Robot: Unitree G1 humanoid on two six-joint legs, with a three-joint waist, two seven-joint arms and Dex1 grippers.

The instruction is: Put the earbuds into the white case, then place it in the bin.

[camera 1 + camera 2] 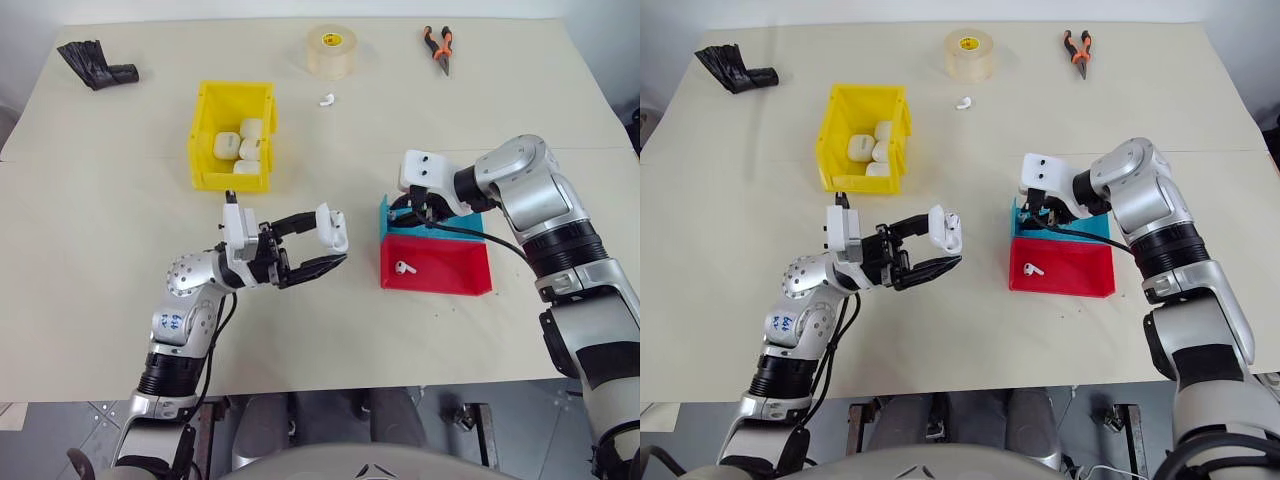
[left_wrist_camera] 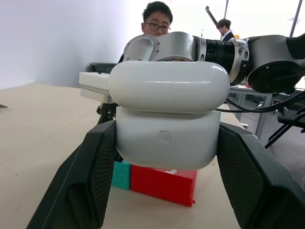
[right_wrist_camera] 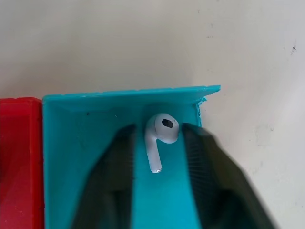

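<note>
Left gripper [image 1: 322, 246] is clamped on the small rounded white plastic case [image 1: 332, 228], holding it above the beige table [image 1: 100, 260], near centre. Case lid looks flipped up slightly; two black fingers pinch it from both sides. Right gripper [image 1: 412, 212] dips into the shallow blue plastic tray [image 1: 470, 221], which sits touching the far side of the shallow red plastic tray [image 1: 440, 270]. One tiny glossy white earbud [image 1: 403, 267] lies in the red tray. Bright yellow tall-walled plastic bin [image 1: 205, 120] is far left of centre, with several white cases [image 1: 240, 141] inside. Another loose white earbud [image 1: 326, 99] lies on the table right of the bin. Tape roll [image 1: 331, 51], orange-handled pliers [image 1: 438, 47] and a black crumpled bag [image 1: 96, 63] sit along the far edge.

Left wrist view: case [image 2: 167, 114] seen close, smooth and glossy, lid seam across its middle, small round dimple on the body, black fingers [image 2: 90, 176] pressed on both sides. Right arm and both trays are beyond it; two people are in the background.

Right wrist view: short-stemmed earbud [image 3: 159, 138] lies in the blue tray's [image 3: 71, 143] corner between the right gripper's [image 3: 157, 145] fingers, which stand just beside it on either side; cannot tell if they grip it.
</note>
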